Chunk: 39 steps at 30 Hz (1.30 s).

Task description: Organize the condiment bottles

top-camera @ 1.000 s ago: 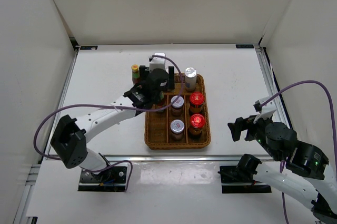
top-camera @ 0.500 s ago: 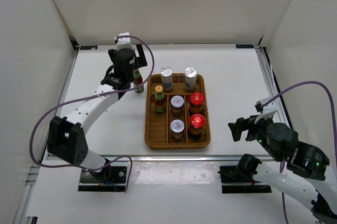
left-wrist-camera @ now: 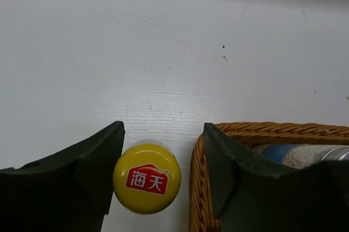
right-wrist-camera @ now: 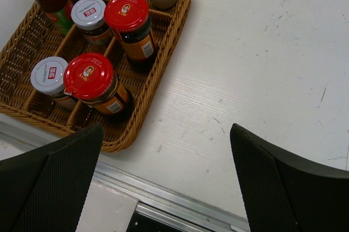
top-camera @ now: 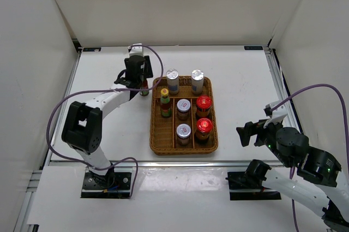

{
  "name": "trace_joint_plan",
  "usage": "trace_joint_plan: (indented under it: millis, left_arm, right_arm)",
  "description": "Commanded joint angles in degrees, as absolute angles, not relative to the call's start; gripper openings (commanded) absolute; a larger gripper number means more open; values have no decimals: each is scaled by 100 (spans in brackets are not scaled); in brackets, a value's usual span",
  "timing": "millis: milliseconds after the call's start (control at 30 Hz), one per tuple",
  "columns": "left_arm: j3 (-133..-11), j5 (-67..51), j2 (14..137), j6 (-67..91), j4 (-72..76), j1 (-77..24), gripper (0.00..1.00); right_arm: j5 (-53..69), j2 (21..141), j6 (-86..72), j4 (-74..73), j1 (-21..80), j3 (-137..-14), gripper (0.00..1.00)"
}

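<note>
I have the left pincer (left-wrist-camera: 162, 153) partly open and closing over the slim yellow-capped, green-necked bottle (left-wrist-camera: 146, 178). The bottle stands upright on the white worktop (left-wrist-camera: 174, 52), toward the far edge and left of centre, just beside the woven brown wicker tray (left-wrist-camera: 272, 129) and not in it.

The step in hand, as I read it, is gripping this last stray bottle. In the wrist view the cap sits close against my left finger, and my right finger hangs over the tray's rim. I should nudge toward the worktop's left edge until the cap is centred and that finger clears the wicker (otherwise it may catch on the way down). Then I would descend to the neck, close gently, and lift straight up above the rim before crossing. A tall, narrow bottle will likely tip if dragged.

Its twin bottle (top-camera: 164, 102) stands in the tray's left column, which looks the natural home. The right pincer (right-wrist-camera: 164, 134) is spread and idle near the worktop's right edge.
</note>
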<state>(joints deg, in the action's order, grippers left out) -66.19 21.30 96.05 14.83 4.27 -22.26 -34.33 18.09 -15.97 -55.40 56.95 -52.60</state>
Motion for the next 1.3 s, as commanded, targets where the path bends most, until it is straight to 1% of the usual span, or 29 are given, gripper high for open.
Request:
trace_joint_plan:
  millis: [0, 33, 67, 100, 133, 200, 233, 267, 333, 433, 567, 633, 700, 767, 900, 1100, 1267]
  left_arm:
    - [-6513, 2013, 9519, 1547, 404, -2232, 69]
    - [-6443, 2013, 9466, 1547, 404, -2232, 61]
    - [-6442, 2074, 9466, 1547, 404, -2232, 56]
    - [-6442, 2074, 9379, 1547, 343, -2232, 50]
    - [-6442, 2074, 9326, 1547, 282, -2232, 34]
    - [-6564, 2214, 9133, 1459, 89, -2232, 22]
    - [-6818, 2267, 9071, 1381, -77, -2232, 18]
    - [-6968, 2268, 8922, 1267, -418, -2232, 12]
    - [-7371, 2433, 8737, 1213, -745, -2232, 12]
    - [-7559, 2435, 8140, 1063, -1168, -2285, 12]
    - [-7629, 2022, 7017, 774, -1493, -2486, 12]
    - [-7629, 1864, 6708, 704, -1958, -2653, 12]
    - [-7437, 1802, 6163, 773, -2187, -2961, 12]
    - [-6963, 1723, 5524, 1009, -2302, -3267, 12]
    - [-6224, 1592, 4731, 1361, -2303, -3761, 12]
    - [-5318, 1230, 4325, 1493, -1891, -4367, 12]
    - [-4931, 1090, 4324, 1573, -1399, -4500, 12]
  right_arm:
    - [-3472, 1802, -1503, -5309, 5669, -5221, 100]
    - [-3472, 1802, -1503, -5309, 5669, -5221, 100]
    - [-3472, 1802, -1503, -5309, 5669, -5221, 100]
    - [-3472, 1802, -1503, -5309, 5669, -5221, 100]
    - [-3472, 1802, -1503, -5309, 5669, -5221, 100]
    - [-3472, 1802, -1503, -5309, 5669, -5221, 100]
    - [-3472, 1802, -1503, -5309, 5669, -5221, 100]
    - [-3472, 1802, -1503, -5309, 5669, -5221, 100]
    - [-3472, 1802, -1503, -5309, 5669, -5221, 100]
    - [-3472, 1854, -1503, -5309, 5669, -5221, 100]
    - [-3472, 1854, -1503, -5309, 5669, -5221, 100]
    - [-3472, 1854, -1503, -5309, 5669, -5221, 100]
    - [-3472, 1854, -1503, -5309, 5669, -5221, 100]
    - [-3472, 1854, -1503, -5309, 5669, -5221, 100]
    - [-3472, 1854, -1503, -5309, 5669, -5221, 100]
    - [-3419, 1959, -1503, -5309, 5669, -5221, 100]
    - [-3419, 1960, -1503, -5309, 5669, -5221, 100]
